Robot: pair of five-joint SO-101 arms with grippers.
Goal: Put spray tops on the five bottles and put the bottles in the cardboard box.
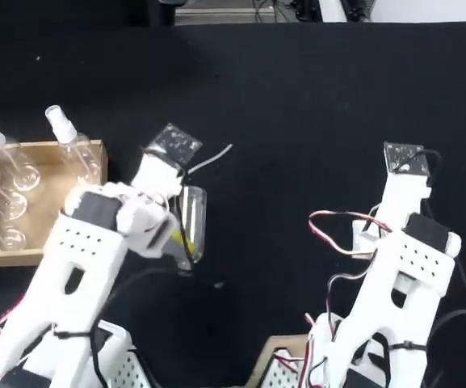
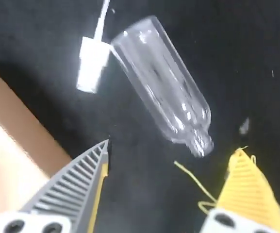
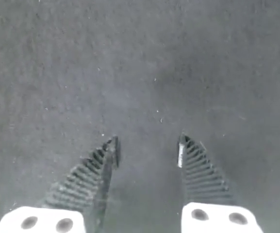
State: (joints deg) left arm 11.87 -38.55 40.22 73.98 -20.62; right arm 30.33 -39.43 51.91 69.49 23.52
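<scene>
My left hand (image 2: 172, 148) hangs released above the clear plastic bottle (image 2: 161, 85), lying uncapped on the black table (image 1: 297, 97), the white spray top (image 2: 92, 63) just beside its base. I would close across the body, not the neck. My right hand (image 3: 147, 145) is released too.

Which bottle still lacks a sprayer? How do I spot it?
Find the cardboard box at the left of the black table. Just right of it, by the left gripper, one clear bottle lies on its side. Unlike the capped bottles in the box, it has a bare neck.
</scene>
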